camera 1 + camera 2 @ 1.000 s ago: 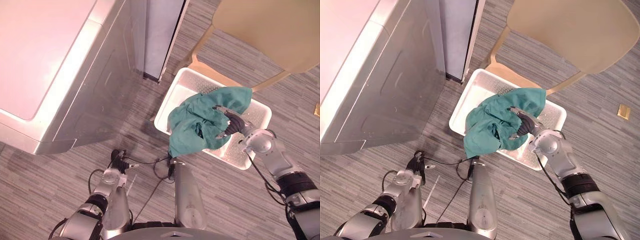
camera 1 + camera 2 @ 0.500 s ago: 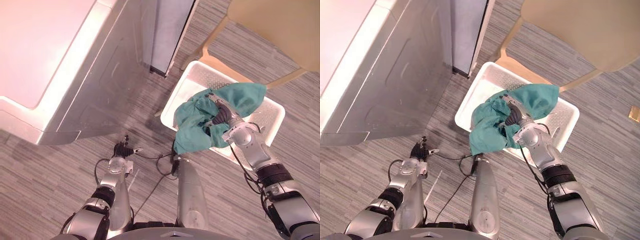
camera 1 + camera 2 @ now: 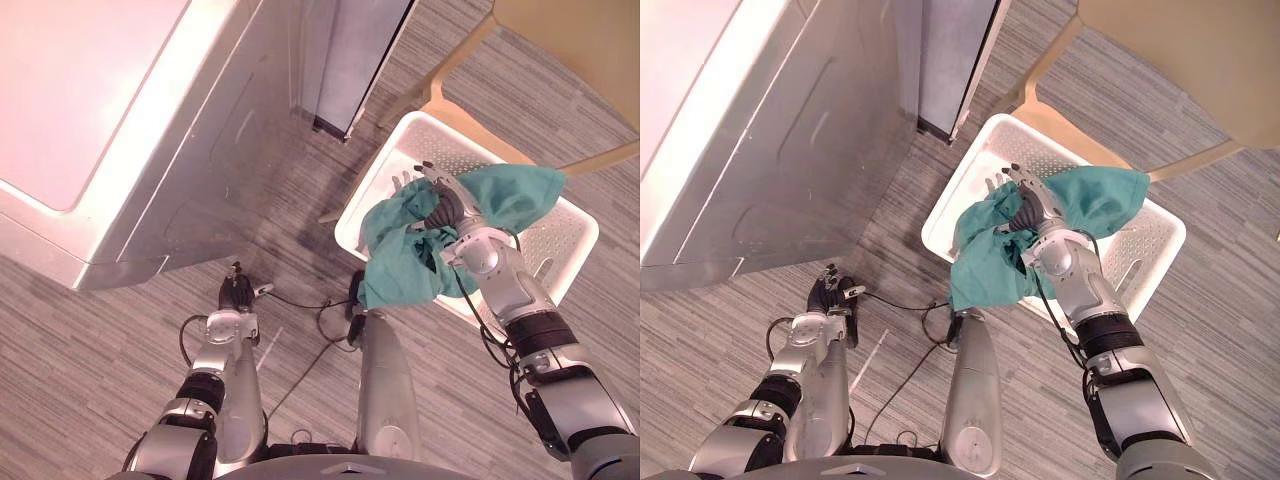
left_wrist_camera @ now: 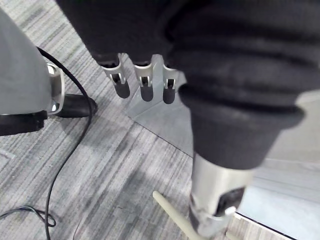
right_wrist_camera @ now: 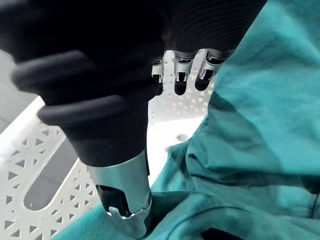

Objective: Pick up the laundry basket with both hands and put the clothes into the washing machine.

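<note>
The white perforated laundry basket (image 3: 372,182) sits on the seat of a chair. A teal garment (image 3: 400,272) lies heaped in it and spills over its near rim. My right hand (image 3: 436,206) reaches over the garment into the basket, and the cloth lies beneath its wrist. In the right wrist view its fingers (image 5: 179,76) are straight above the basket's bottom and hold nothing, with the teal garment (image 5: 250,125) beside them. My left hand (image 3: 237,296) hangs low over the floor. Its fingers (image 4: 142,85) are relaxed and empty.
The washing machine (image 3: 90,120), a big silver-white box, stands at the left. A tall dark panel (image 3: 350,60) stands between it and the basket. A beige chair's back stands over the basket's far side. Grey striped carpet lies all around.
The camera has shifted. My right hand has moved left across the garment toward the basket's far left corner, and the cloth now lies beneath its wrist. The left hand stays low.
</note>
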You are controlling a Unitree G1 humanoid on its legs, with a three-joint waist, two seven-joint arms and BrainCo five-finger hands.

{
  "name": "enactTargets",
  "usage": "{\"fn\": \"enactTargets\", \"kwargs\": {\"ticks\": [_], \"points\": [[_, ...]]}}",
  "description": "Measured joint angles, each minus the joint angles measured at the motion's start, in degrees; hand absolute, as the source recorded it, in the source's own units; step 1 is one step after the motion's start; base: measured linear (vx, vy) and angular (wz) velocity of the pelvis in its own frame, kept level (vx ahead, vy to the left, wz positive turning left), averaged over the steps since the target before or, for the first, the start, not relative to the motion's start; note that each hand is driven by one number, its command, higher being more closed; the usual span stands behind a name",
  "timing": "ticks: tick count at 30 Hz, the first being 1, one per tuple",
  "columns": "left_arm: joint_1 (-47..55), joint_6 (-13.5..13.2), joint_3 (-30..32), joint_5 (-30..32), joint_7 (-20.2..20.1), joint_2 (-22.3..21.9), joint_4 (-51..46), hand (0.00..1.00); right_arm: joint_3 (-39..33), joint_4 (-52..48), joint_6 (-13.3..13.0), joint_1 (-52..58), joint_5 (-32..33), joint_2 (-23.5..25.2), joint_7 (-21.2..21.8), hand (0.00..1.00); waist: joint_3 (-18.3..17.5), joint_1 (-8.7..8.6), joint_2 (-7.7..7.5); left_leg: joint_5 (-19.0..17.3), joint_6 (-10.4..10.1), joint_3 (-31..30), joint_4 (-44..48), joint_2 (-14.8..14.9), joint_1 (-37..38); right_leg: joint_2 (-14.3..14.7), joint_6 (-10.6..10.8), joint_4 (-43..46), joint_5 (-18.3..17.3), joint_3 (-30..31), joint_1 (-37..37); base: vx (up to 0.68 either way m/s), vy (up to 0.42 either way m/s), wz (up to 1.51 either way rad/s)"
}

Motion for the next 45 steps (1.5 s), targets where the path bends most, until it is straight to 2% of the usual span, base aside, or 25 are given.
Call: {"fn": "enactTargets", "kwargs": {"ticks": [4, 10, 16, 20, 24, 28, 32, 43, 44, 45], "points": [[0.29, 0.06, 0.20, -0.41, -0.11, 0.40, 0.00, 0.00, 0.00, -1.84, -0.16, 1.30, -0.01, -2.59, 1.82, 0.00, 0.00, -0.03, 0.00, -0.08, 0.01, 0.03, 0.71, 0.18, -0.99, 0.07, -0.01, 0.36, 0.00, 0.07, -0.91, 0.01, 0.002, -0.02], [1.41, 0.05, 1.00, -0.47, -0.38, 0.57, -0.27, 0.00, -0.07, -2.80, -0.15, 2.21, -0.02, -6.40, 2.20, 0.00, 0.01, 0.05, -0.01, -0.51, 0.45, 0.97, 0.84, 0.64, -1.42, 0.28, -0.03, 0.52, -0.01, 0.91, -2.10, 0.01, 0.002, -0.07], [2.27, -0.12, 1.08, -2.56, -0.41, 0.60, -2.62, 0.00, -0.15, -3.87, -0.11, 2.64, -0.02, -7.47, 2.25, 0.00, 0.05, -0.19, -0.05, -0.74, 0.11, 1.51, 1.82, 1.17, -3.66, 0.74, -0.14, 0.82, 0.10, 1.51, -4.58, 0.03, 0.003, -0.08], [2.37, -0.26, 1.13, -2.64, -0.40, 0.68, -4.55, 0.00, -0.12, -3.80, 0.01, 1.97, -0.05, -8.29, 2.26, 0.00, 0.07, 0.37, -0.08, -1.15, 0.10, 1.10, 3.22, 1.47, -7.09, 1.00, -0.14, 1.21, 0.22, 1.43, -7.40, 0.02, 0.014, -0.04], [2.31, -0.57, 1.25, -3.45, -0.05, 0.72, -6.78, 0.00, 0.08, -2.28, 1.04, -3.38, -2.10, -8.24, 2.16, 0.00, 0.61, 0.58, 0.27, -1.08, 0.07, -0.26, 5.19, 0.93, -13.13, 0.39, -0.24, 3.49, 0.13, 0.79, -12.83, 0.03, 0.028, 0.07], [2.32, -0.99, 2.60, -4.01, 0.99, 0.70, -9.48, 0.00, -0.01, -1.28, 1.50, -6.47, -2.54, -8.48, -0.23, 0.00, 1.63, 0.58, 0.47, -1.13, 0.18, -1.93, 6.95, 0.10, -16.74, -0.78, -0.36, 6.34, -1.04, -0.14, -15.85, 0.01, 0.025, 0.21], [2.39, -1.39, 6.01, -4.72, 1.33, 1.08, -11.13, 0.00, 0.60, -0.52, 2.06, -10.42, -9.14, -8.52, -1.47, 0.00, 1.77, 0.70, 0.44, -0.87, 0.71, -2.27, 7.37, -0.55, -19.65, -1.57, -0.38, 7.63, -1.32, -0.17, -18.80, 0.01, 0.008, 0.09], [2.58, -1.46, 7.85, -4.86, 3.17, 2.10, -11.12, 0.00, 2.86, 3.39, 1.91, -13.84, -15.78, -8.22, -2.12, 0.00, 1.76, 0.65, 0.43, -0.36, 0.54, -3.48, 7.54, -0.58, -20.60, -1.74, -0.61, 8.02, -1.40, -1.44, -18.95, 0.05, -0.001, 0.03], [2.58, -1.46, 7.84, -4.86, 3.35, 2.09, -11.13, 0.00, 2.93, 3.66, 1.91, -13.98, -15.94, -8.11, -2.11, 1.00, 1.76, 0.64, 0.43, -0.25, 0.53, -3.50, 7.46, -0.58, -20.60, -1.74, -0.66, 8.00, -1.37, -1.47, -18.95, 0.05, -0.013, 0.02], [2.59, -1.45, 7.84, -4.87, 3.41, 2.09, -11.13, 0.00, 3.02, 3.70, 2.03, -14.04, -16.39, -8.03, -2.03, 1.00, 1.74, 0.65, 0.41, -0.01, 0.49, -3.53, 7.29, -0.57, -20.57, -1.74, -0.74, 7.96, -1.31, -1.52, -18.95, 0.04, -0.013, 0.02]]}}
